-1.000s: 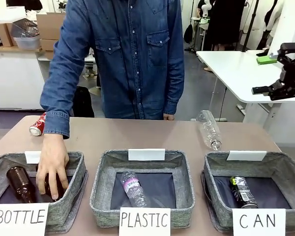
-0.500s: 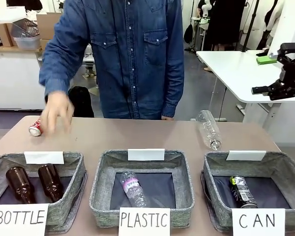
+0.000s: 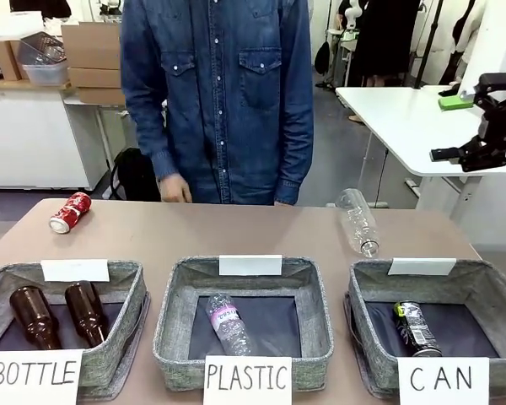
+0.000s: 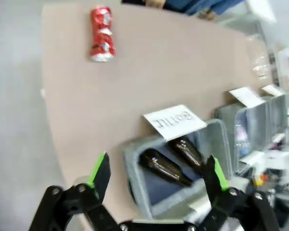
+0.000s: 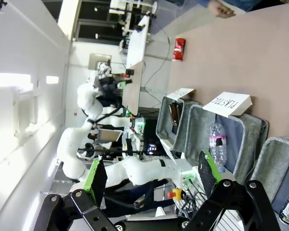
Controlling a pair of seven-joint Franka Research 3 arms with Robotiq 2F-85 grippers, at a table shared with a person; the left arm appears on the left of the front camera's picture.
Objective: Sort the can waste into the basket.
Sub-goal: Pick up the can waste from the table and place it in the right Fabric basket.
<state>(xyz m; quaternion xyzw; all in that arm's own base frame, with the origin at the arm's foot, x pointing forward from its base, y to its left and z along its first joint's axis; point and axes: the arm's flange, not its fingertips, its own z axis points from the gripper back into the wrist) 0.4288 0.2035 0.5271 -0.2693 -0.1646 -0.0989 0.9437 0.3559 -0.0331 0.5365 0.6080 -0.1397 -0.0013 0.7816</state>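
Observation:
A red can (image 3: 71,212) with white markings lies on its side at the table's far left, also seen in the left wrist view (image 4: 101,33) and the right wrist view (image 5: 179,49). A black can (image 3: 417,329) with green-yellow print lies inside the grey basket (image 3: 360,291) signed "CAN" at the front right. My right gripper (image 3: 451,128) hangs open high above the table's right edge, well above that basket (image 5: 274,161). My left gripper (image 4: 158,166) is open and holds nothing, high over the BOTTLE basket's end of the table. In its own view my right gripper (image 5: 151,166) holds nothing.
The basket signed "BOTTLE" (image 3: 133,291) holds two brown glass bottles. The basket signed "PLASTIC" (image 3: 173,295) holds one clear bottle. Another clear plastic bottle (image 3: 358,221) lies on the table behind the CAN basket. A person in a denim shirt (image 3: 219,93) stands at the far side.
The person's hand left a second brown bottle in the BOTTLE basket, lifted out and drew back to the body. Only my left gripper has moved.

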